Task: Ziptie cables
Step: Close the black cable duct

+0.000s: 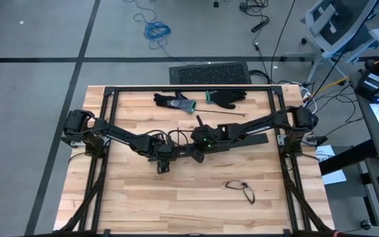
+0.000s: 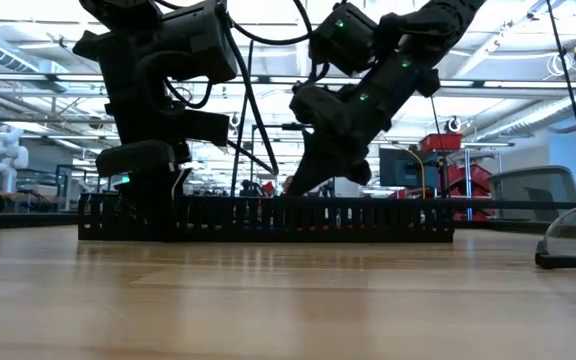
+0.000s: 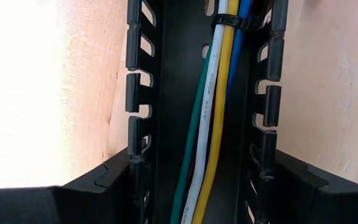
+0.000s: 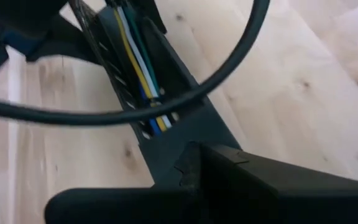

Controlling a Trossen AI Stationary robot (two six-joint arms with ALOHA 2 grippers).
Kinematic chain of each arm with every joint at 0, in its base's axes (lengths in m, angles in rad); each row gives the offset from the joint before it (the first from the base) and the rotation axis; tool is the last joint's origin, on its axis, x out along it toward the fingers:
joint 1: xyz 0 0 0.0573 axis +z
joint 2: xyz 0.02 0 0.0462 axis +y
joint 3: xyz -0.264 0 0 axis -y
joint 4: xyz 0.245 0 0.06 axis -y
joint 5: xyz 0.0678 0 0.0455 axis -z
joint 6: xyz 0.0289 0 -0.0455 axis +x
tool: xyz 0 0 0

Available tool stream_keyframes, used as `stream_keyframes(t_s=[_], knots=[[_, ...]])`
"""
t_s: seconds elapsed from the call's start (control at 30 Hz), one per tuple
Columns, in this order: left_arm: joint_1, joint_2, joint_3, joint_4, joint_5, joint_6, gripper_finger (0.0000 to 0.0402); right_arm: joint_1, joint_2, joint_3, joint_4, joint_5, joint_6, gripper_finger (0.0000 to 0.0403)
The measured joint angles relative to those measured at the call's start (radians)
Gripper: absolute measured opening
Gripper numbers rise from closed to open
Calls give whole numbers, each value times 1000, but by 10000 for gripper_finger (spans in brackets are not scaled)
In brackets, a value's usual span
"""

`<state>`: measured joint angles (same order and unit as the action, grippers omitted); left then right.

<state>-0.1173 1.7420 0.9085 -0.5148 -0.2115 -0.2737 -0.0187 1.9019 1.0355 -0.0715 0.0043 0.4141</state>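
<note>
Seen from above, going left to right. At the left edge of the table [image 1: 130, 197], the left arm's base, the arm stretching toward the picture's middle. Just left of centre, the left gripper [image 1: 162, 160], pointed down over the left end of a long black slotted duct [image 1: 242, 141]. In the left wrist view, fingers [image 3: 55, 202] parted wide and straddling the duct [image 3: 166, 93], one on each outer wall, near the slotted sides; clamped on the walls or merely set around them, impossible to tell.

Inside the duct channel, the cables [image 3: 213, 118]: white, yellow, green and blue wires lying side by side along the channel. Near the top of that wrist picture, a black zip tie [image 3: 229, 22] wrapped around the bundle.

At the centre of the overhead picture, the right gripper [image 1: 199, 153], just right of the left one, over the same duct, jaws clenched tight, no hold on anything visible. In the right wrist view, the cables [image 4: 143, 74] running in the open channel, with a thick black hose [image 4: 185, 93] arcing across in front.

Toward the upper middle, two gloves [image 1: 199, 100] lying near the far edge of the table. Lower right of centre, a pair of glasses [image 1: 241, 189] on the bare wood. At the right edge, the right arm's base.

In the low view, the duct [image 2: 268, 218] standing across the middle of the frame, both arms coming down onto it.
</note>
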Motion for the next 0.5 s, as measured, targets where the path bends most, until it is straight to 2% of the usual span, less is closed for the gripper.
stream_keyframes(t_s=[0.37, 0.5], knots=[[0, 0, 0, 4, -6, 1, 258, 3, 12, -3, 87, -23, 116, 0], [0, 0, 0, 13, -9, 3, 258, -9, -40, -13, 121, -66, 106, 0]])
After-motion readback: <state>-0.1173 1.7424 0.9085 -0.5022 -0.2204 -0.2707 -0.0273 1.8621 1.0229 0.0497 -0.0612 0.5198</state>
